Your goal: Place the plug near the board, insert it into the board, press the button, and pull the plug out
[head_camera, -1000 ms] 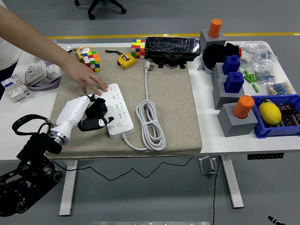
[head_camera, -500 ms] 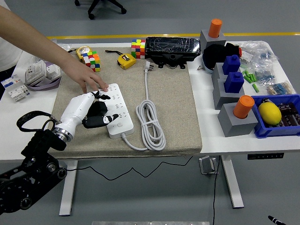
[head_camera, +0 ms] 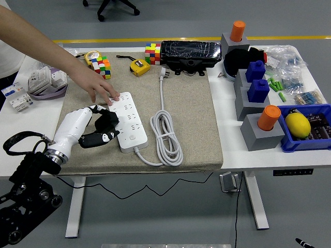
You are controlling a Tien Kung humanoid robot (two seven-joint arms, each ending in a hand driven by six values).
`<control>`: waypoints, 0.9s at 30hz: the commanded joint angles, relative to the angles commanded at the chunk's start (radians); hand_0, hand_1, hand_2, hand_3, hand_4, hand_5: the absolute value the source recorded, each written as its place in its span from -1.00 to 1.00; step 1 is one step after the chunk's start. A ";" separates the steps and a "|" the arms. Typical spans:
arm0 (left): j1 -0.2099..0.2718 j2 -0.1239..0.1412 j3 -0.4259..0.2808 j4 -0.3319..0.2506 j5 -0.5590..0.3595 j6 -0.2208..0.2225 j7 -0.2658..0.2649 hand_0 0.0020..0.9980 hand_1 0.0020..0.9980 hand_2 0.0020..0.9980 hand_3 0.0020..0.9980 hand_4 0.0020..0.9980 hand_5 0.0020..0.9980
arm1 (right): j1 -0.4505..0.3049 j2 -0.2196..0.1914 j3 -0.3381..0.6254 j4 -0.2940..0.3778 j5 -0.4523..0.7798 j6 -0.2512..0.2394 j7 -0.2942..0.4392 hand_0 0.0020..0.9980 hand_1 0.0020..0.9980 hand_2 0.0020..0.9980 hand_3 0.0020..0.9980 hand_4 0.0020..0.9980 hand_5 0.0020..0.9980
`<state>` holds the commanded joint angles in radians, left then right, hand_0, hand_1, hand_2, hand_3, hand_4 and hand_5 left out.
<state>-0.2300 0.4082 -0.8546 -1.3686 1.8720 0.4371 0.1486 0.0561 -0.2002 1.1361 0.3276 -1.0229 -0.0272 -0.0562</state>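
**Left of the Strip: Robot Hand Backs Away From the Sockets**

At nine o'clock on the cloth mat [head_camera: 186, 103], the robot's left hand [head_camera: 98, 129] has slid back toward the table's near-left corner over the last second. Half a second ago its dark fingers lay over the near-left sockets of the power strip [head_camera: 128, 120]; now they sit curled just beside its left edge, a fingertip or two perhaps touching the casing. The fingers are clenched around something dark, but whether that is the plug or only the hand's own palm cannot be told from this view. No plug shows seated in any socket.

Just above, at eleven o'clock from the strip, a person's hand [head_camera: 101, 89] presses flat on its far-left corner, pinning it as it did a second ago.

At three o'clock from the strip lies the coiled white cord [head_camera: 166, 135], with the strip's own plug [head_camera: 163, 74] resting at twelve o'clock, unmoved.

The robot's right hand is out of view.

The retreat suggests the pull-out step is ending, or an insertion attempt has been abandoned; the pictures alone do not settle which.
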 joint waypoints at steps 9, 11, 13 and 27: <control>-0.026 -0.018 0.019 0.033 -0.011 -0.008 0.000 0.41 0.48 0.41 0.39 0.76 -0.07 | 0.004 0.000 -0.003 0.003 0.001 0.000 0.001 0.31 0.31 0.32 0.14 0.99 0.12; -0.031 -0.022 0.025 0.041 -0.015 -0.010 0.000 0.41 0.47 0.41 0.39 0.76 -0.07 | 0.003 0.000 -0.004 0.003 0.002 0.000 0.001 0.31 0.31 0.32 0.14 0.99 0.12; -0.036 -0.023 0.030 0.047 -0.019 -0.012 0.000 0.41 0.47 0.41 0.39 0.76 -0.07 | 0.002 0.000 -0.005 0.001 0.002 0.000 0.000 0.31 0.31 0.32 0.14 0.99 0.12; -0.089 -0.043 0.065 0.067 -0.028 -0.024 0.002 0.41 0.47 0.41 0.38 0.76 -0.07 | 0.002 -0.001 -0.001 0.003 0.001 0.000 0.000 0.31 0.31 0.32 0.14 0.99 0.12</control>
<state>-0.3189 0.3649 -0.7895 -1.3013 1.8442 0.4133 0.1508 0.0584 -0.2008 1.1355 0.3301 -1.0218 -0.0269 -0.0562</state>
